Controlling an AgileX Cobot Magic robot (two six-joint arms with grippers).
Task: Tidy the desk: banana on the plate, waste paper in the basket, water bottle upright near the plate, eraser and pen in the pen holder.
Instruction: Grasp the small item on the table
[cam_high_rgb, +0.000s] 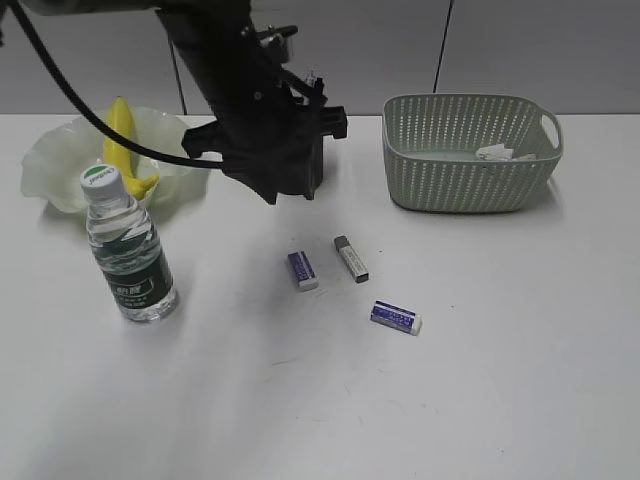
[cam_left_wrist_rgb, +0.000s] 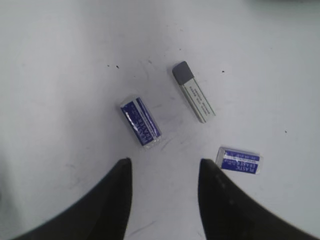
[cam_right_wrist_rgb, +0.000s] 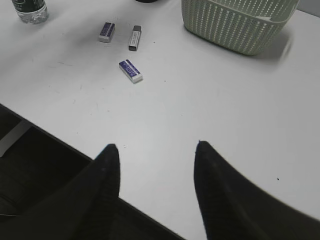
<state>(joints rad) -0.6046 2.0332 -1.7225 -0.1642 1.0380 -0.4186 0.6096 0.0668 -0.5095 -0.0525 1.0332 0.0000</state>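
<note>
The banana (cam_high_rgb: 122, 145) lies on the pale green plate (cam_high_rgb: 50, 160) at the back left. The water bottle (cam_high_rgb: 128, 255) stands upright in front of the plate. The waste paper (cam_high_rgb: 500, 153) lies in the basket (cam_high_rgb: 470, 185). Three erasers lie mid-desk: a blue one (cam_left_wrist_rgb: 141, 121), a grey-tipped one (cam_left_wrist_rgb: 194, 92) and another blue one (cam_left_wrist_rgb: 239, 160). My left gripper (cam_left_wrist_rgb: 162, 162) is open and empty, hovering behind them (cam_high_rgb: 268, 192). The black pen holder (cam_high_rgb: 312, 165) is mostly hidden behind that arm. My right gripper (cam_right_wrist_rgb: 157, 146) is open and empty over the desk's front edge. No pen shows.
The white desk (cam_high_rgb: 500, 380) extends in front of and to the right of the erasers. The right wrist view shows its front edge (cam_right_wrist_rgb: 60, 135) with dark floor below. The basket (cam_right_wrist_rgb: 240, 30) stands at the back right.
</note>
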